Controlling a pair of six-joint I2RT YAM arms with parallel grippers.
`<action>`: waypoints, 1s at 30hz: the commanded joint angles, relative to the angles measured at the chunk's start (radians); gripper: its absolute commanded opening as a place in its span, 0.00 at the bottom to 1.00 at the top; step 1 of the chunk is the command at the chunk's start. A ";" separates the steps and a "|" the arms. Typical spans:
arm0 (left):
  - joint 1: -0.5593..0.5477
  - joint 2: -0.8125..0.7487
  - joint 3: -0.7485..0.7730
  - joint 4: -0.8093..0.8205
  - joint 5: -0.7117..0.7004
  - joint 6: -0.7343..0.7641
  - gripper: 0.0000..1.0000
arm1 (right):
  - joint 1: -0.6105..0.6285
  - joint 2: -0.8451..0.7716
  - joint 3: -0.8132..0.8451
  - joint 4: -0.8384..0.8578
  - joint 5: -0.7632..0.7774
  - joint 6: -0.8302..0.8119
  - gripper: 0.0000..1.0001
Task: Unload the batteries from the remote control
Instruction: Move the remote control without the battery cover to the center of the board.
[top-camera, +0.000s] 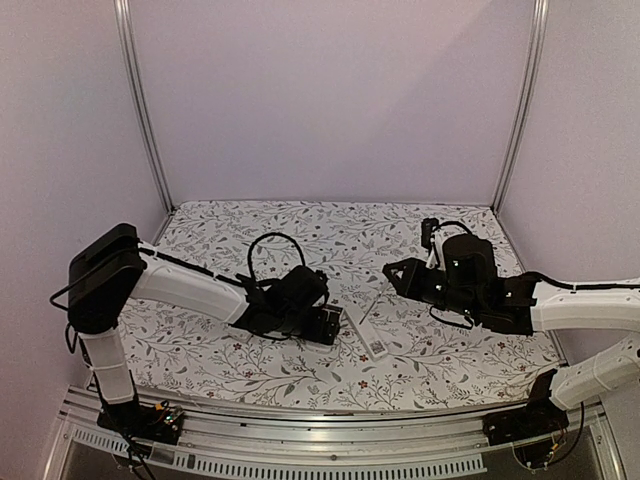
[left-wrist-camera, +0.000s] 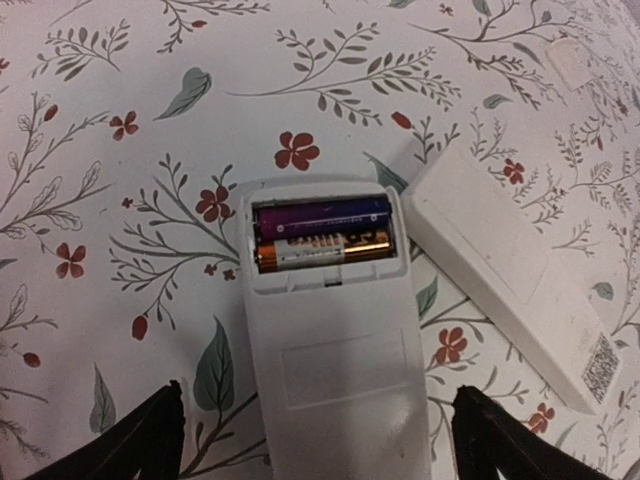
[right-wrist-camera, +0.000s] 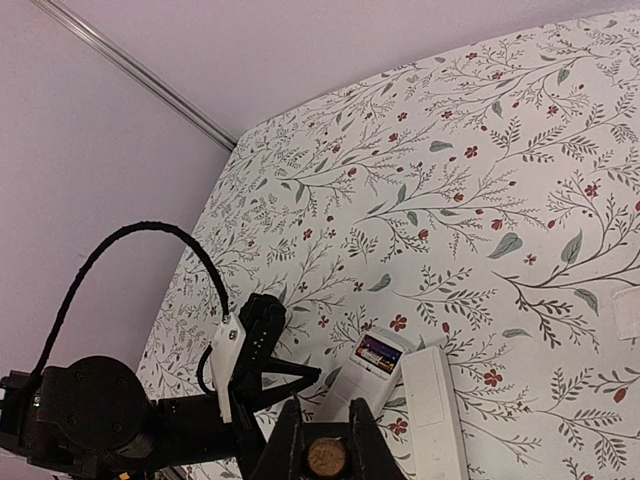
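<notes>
While the left tool (left-wrist-camera: 320, 445) hangs open low over the counter (top-camera: 440, 365), its two black fingers (left-wrist-camera: 150, 440) stand to either side of the near end of the remote control (left-wrist-camera: 335, 380), and a clear gap shows on each side. This white remote lies back up near the middle of the flower-printed counter, and its battery bay, at the end away from the left tool, is uncovered. Both batteries (left-wrist-camera: 320, 235) sit in that bay side by side, lengthwise across the body: an orange and gold battery (left-wrist-camera: 322, 250) on the side closer to the fingers and a purple battery (left-wrist-camera: 320, 214) just beyond it. Just beside the remote lies a white slab (left-wrist-camera: 505, 265) at a slant, one corner close to the bay and a small code label at its other end; whether the two touch is hard to tell. Farther back and to the right, the right tool (right-wrist-camera: 325, 425) is closed and held above the counter, pointing left toward the remote and the slab. A black cable (top-camera: 275, 240) loops up behind the left wrist. At the far edge, the counter meets pale lilac walls with a metal post (top-camera: 145, 110) in each corner.
</notes>
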 joint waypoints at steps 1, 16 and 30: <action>-0.013 0.031 0.040 -0.029 -0.036 0.026 0.93 | -0.005 -0.011 -0.014 -0.009 0.027 0.009 0.00; -0.068 0.126 0.137 -0.126 -0.180 0.084 0.82 | -0.011 -0.009 -0.014 -0.007 0.028 0.007 0.00; -0.121 -0.056 -0.031 -0.171 -0.167 0.015 0.55 | -0.011 -0.008 -0.020 -0.001 0.028 0.018 0.00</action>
